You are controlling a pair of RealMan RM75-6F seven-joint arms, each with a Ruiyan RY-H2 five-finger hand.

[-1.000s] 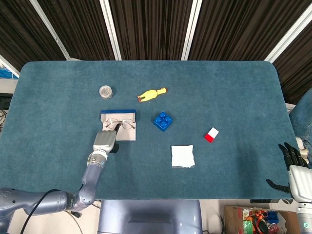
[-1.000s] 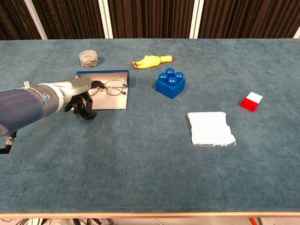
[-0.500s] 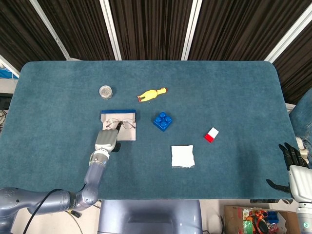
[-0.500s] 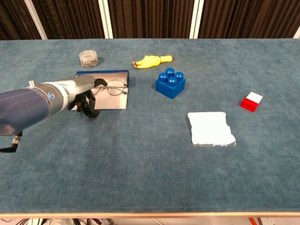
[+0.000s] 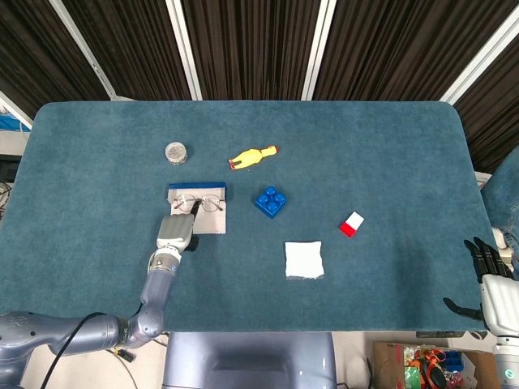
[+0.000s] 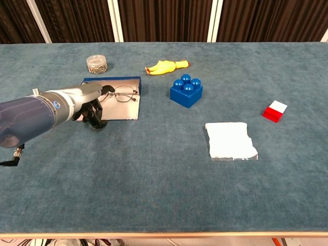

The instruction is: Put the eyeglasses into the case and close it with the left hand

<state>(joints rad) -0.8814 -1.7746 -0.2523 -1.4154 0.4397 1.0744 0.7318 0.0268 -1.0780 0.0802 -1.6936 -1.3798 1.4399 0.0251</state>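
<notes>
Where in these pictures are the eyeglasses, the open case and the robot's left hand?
eyeglasses (image 6: 124, 94), chest view, on the bridge between the lenses.
case (image 6: 125, 112), chest view, on its bare pale inner surface.
left hand (image 5: 174, 233), head view, on the back of the hand.

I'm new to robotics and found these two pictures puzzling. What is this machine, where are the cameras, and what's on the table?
It is a two-armed robot with finger-like hands, steered by a person. One camera looks down from its head, one forward from its chest. Its left hand pinches the eyeglasses over the open case. Its right hand waits open past the table's edge. Also there: a small jar, a yellow rubber chicken, a blue block, a red-and-white block and a white cloth.
</notes>
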